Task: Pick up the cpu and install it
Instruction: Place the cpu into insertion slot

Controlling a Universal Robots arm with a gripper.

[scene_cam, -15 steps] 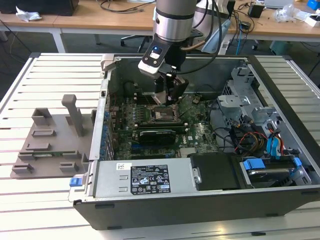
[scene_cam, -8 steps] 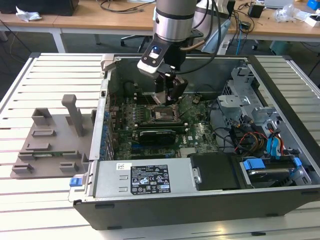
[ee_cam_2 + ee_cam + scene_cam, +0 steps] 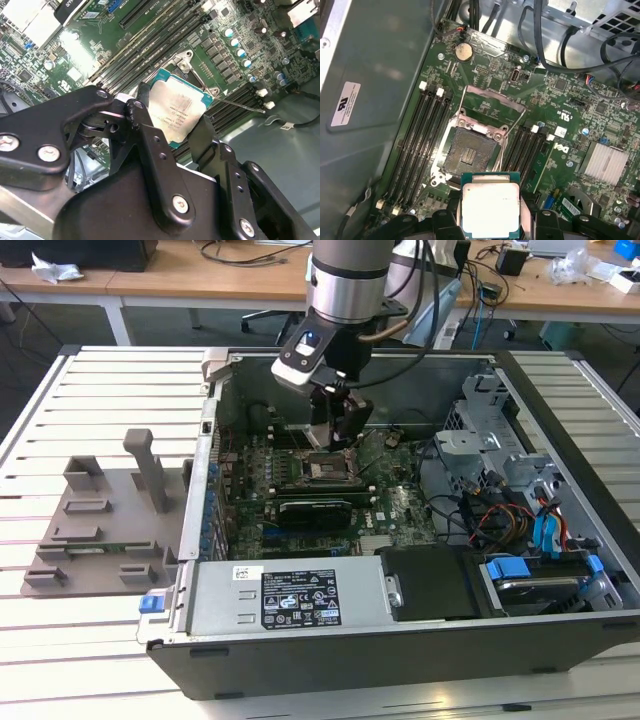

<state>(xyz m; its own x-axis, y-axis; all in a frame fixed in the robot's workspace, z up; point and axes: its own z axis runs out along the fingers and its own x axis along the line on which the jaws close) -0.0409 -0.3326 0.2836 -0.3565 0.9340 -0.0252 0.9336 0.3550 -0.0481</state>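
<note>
The cpu (image 3: 490, 207) is a flat square chip with a shiny silver top and a paler green rim. My gripper (image 3: 491, 220) is shut on it, one black finger (image 3: 445, 222) against each of two opposite edges. In the second wrist view the cpu (image 3: 179, 111) hangs between the black fingers (image 3: 145, 125) over the green motherboard. The open black socket (image 3: 470, 152), with its dark centre and its metal frame raised, lies just beyond the chip. In the exterior view my gripper (image 3: 335, 430) hovers inside the computer case, a little above the socket (image 3: 325, 470).
The open case (image 3: 400, 640) has tall walls around the motherboard. Memory slots (image 3: 417, 145) flank the socket on both sides. Cables and drive bays (image 3: 520, 510) fill the exterior view's right. A grey plastic tray with upright posts (image 3: 100, 520) lies outside the case at that view's left.
</note>
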